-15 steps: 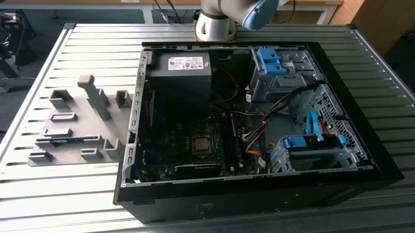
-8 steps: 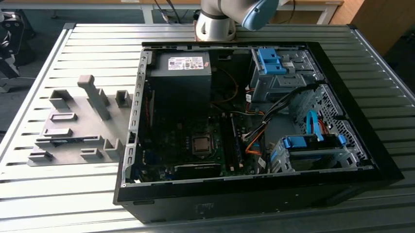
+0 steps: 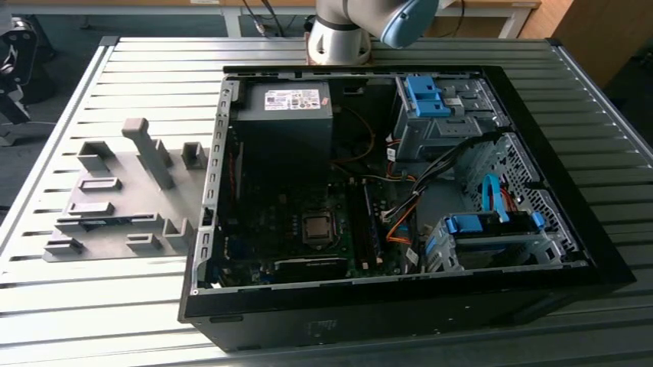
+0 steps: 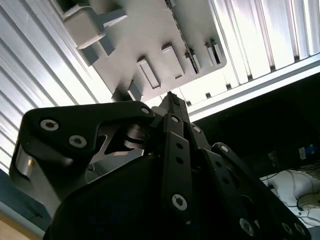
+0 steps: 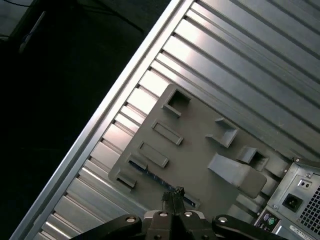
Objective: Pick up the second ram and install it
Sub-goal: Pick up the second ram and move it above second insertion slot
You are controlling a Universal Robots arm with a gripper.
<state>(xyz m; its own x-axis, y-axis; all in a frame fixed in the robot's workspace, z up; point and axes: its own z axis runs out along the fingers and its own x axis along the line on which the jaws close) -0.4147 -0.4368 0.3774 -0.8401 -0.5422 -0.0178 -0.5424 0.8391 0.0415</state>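
- Grey fixture plate (image 3: 122, 202): lies on the slatted metal table (image 3: 61, 306) at the exterior view's left, just beside the open computer case (image 3: 571, 229). It carries upright grey blocks and shallow slots.
- Second ram (image 3: 107, 221): a long, thin, dark stick with a small blue patch. It is seated lengthwise in a narrow slot near the plate's front edge, outside the case. In the first wrist view the same stick (image 5: 150, 172) appears as a dark strip with a bluish mark, set between low grey blocks.
- Arm (image 3: 347, 30): its light-grey column with a blue-capped joint rises at the far edge of the table, behind the case.
- Gripper (image 5: 172, 192): looks down on the fixture plate from above. Its tip appears over the ram's slot, but it is well above it, not touching.
- Claw state: in both wrist views the black fingers (image 4: 172, 102) lie pressed together at the tip, with nothing between them.
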